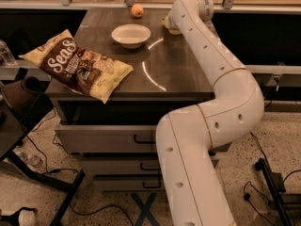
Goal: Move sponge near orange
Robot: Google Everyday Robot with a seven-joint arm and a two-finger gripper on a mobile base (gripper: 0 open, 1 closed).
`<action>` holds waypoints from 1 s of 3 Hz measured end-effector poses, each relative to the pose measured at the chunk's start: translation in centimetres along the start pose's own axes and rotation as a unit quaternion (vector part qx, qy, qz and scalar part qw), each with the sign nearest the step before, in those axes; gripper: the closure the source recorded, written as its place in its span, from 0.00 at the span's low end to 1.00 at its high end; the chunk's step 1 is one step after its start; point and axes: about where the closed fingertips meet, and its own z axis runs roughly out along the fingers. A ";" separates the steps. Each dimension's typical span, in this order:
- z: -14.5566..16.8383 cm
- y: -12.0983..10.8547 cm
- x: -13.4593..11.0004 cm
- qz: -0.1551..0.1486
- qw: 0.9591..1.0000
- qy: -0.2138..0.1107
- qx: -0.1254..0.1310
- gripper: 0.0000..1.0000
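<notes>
**Sponge right of bowl, gripper at it**

The gripper [172,26] is seen right of the white bowl [131,35] and a little behind it, largely hidden by the arm's wrist; whether it is spread or closed cannot be told. A pale yellow edge of the sponge [166,22] is glimpsed there, right of the bowl. The orange [137,10] is found just behind the bowl, apart from the sponge. A chip bag [77,66] is laid front-left of the bowl.

A pale yellow sponge [167,23] is peeking out just left of my wrist [189,7], which is hiding my gripper. The small round orange [137,10] is sitting farther left, apart from the sponge.
</notes>
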 end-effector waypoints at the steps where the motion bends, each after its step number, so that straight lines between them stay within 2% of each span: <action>1: 0.0 0.0 0.0 0.000 1.000 0.000 0.000 0.87; 3: 0.2 0.2 0.2 0.000 1.000 0.002 -0.001 0.39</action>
